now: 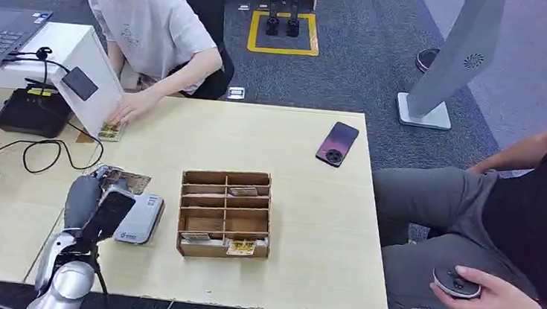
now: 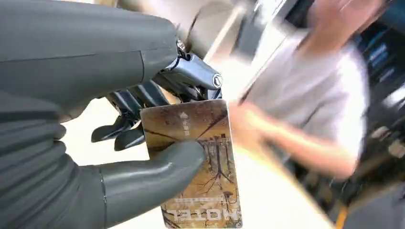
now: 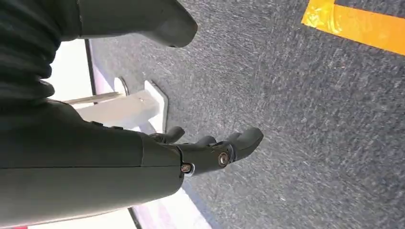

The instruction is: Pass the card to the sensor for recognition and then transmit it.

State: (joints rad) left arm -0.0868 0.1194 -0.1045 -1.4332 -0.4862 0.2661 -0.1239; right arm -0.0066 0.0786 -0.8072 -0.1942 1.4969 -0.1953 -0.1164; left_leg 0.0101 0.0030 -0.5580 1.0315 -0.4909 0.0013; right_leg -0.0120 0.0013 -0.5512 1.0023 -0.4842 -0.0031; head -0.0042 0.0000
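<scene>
My left hand (image 1: 98, 208) hovers over the near left part of the table (image 1: 309, 225) and pinches a brown hotel card (image 1: 125, 180) between thumb and fingers. In the left wrist view the card (image 2: 200, 162) sticks out past the thumb, printed face showing. Just right of and below the hand lies a flat grey sensor box (image 1: 139, 219); the card's tip is above its far edge. My right hand (image 3: 210, 152) hangs over dark carpet, fingers stretched out, holding nothing.
A wooden compartment box (image 1: 225, 213) with cards stands right of the sensor. A seated person's hand (image 1: 131, 105) rests by another card (image 1: 110, 130) at the far left. A phone (image 1: 337, 143) lies far right. A black device with cables (image 1: 33, 111) sits left. Another person (image 1: 517, 243) sits right.
</scene>
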